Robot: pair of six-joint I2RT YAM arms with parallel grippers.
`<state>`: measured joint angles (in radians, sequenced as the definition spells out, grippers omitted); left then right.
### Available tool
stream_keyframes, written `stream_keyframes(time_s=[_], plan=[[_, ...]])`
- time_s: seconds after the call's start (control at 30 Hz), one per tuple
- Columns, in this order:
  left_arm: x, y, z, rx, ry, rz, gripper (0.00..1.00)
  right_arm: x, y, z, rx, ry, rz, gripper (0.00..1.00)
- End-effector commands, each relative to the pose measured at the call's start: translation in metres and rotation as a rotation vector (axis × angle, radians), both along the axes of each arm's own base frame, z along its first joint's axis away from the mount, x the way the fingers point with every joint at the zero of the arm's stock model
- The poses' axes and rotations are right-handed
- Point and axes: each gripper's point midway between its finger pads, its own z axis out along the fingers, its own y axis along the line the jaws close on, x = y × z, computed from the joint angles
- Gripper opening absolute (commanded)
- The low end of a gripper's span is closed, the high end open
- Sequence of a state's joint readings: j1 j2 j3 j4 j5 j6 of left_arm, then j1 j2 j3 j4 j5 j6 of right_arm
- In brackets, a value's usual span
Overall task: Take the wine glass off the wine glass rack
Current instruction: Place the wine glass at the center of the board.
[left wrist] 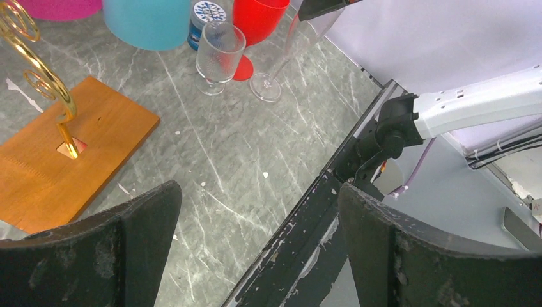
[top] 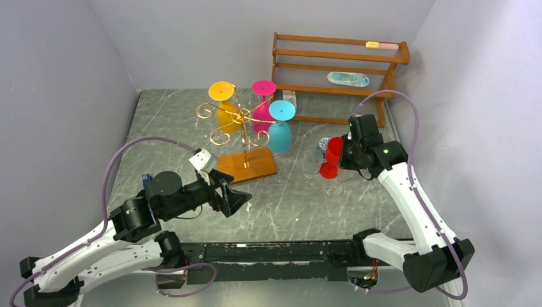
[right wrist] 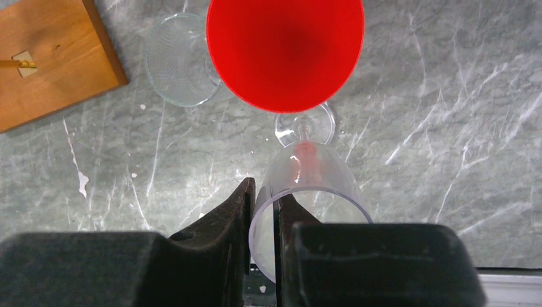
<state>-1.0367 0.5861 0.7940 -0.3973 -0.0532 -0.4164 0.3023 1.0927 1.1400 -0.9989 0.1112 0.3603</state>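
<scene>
Black-fingered right gripper (right wrist: 265, 199) pinches the rim of a clear stemmed wine glass (right wrist: 313, 173), a grip both wrist views reveal; overhead, the gripper itself masks it, beside a red plastic goblet (top: 332, 157). The glass's foot looks set on the grey marbled table (right wrist: 447, 96), lower right of the gold wire rack (top: 255, 167) with its orange-brown wooden base. Left gripper (left wrist: 259, 198) gapes wide, empty. Pale lilac walls surround.
</scene>
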Motion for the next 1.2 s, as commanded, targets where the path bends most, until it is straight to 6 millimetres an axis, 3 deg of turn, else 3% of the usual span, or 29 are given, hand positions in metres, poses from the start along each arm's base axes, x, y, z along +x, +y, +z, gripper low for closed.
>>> stream_keyframes(time_s=[0.0, 0.37, 0.67, 0.93, 1.17], plan=[[0.004, 0.004, 0.013, -0.023, -0.009, 0.029, 0.97, 0.014, -0.002, -0.002, -0.006, -0.037, -0.030, 0.00], [0.002, 0.004, 0.017, -0.016, -0.007, 0.022, 0.96, 0.017, -0.001, -0.011, -0.029, 0.009, -0.017, 0.00], [0.000, 0.005, 0.026, -0.037, -0.016, 0.017, 0.96, 0.018, -0.001, -0.010, -0.035, 0.039, -0.019, 0.12], [-0.001, 0.006, 0.027, -0.051, -0.018, 0.013, 0.97, 0.009, 0.002, 0.006, -0.014, 0.035, 0.002, 0.01], [-0.002, 0.003, 0.026, -0.031, -0.023, -0.005, 0.96, 0.004, -0.009, 0.010, -0.044, 0.001, -0.037, 0.00]])
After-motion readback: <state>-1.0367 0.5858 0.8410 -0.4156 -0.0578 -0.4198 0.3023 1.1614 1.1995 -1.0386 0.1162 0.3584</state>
